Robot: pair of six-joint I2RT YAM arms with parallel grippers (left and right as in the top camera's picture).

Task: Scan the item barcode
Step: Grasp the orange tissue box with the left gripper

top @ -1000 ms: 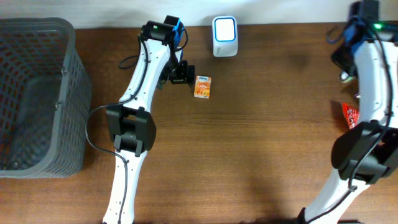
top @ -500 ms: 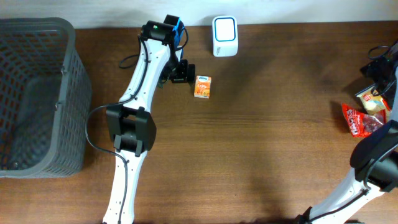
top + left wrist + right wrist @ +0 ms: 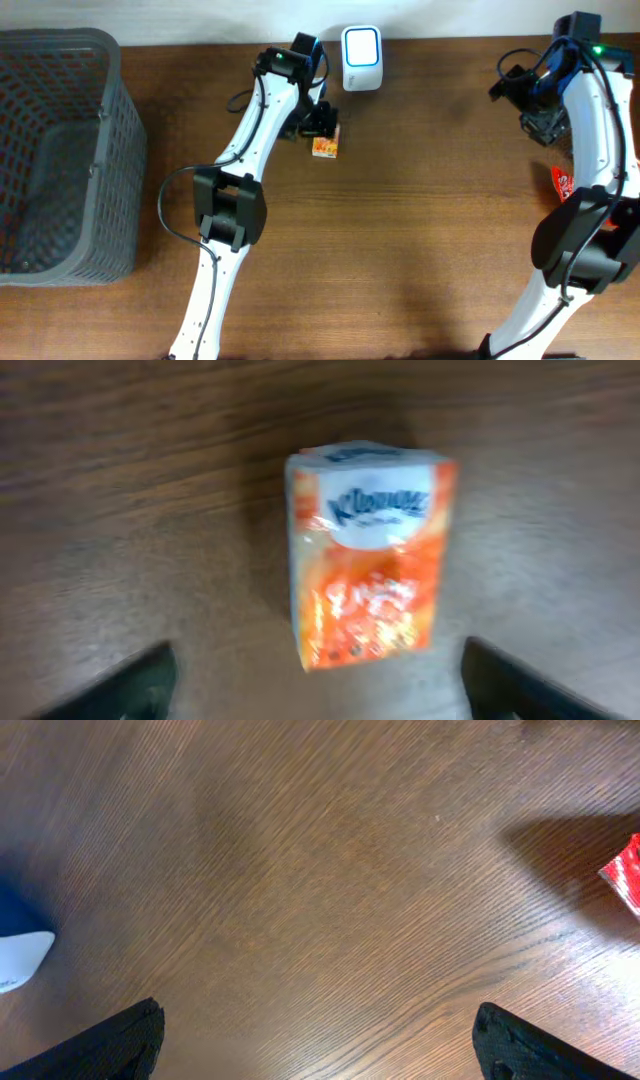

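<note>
**A:** How does our left gripper stand?

**B:** We have it spread wide and holding nothing. Only its two dark fingertips show, at the bottom corners of the wrist view, and neither one touches anything.

**A:** And the item?

**B:** The orange tissue pack lies flat on the brown table. It sits just ahead of our fingertips, between the lines they make, with a gap on each side. Its blue-lettered end points away from the gripper. The view is blurred, so we cannot make out a barcode.

**A:** What lies farther out?

**B:** From overhead, the white scanner stands near the gripper, on the side away from the pack, at the table's far edge. The grey basket is well apart, off to the gripper's other side.

**A:** And our right gripper?

**B:** It is also wide apart and empty, over plain wood. A red packet shows at the frame edge beyond one fingertip. A white object shows at the edge beyond the other, and we cannot tell what it is.
</note>
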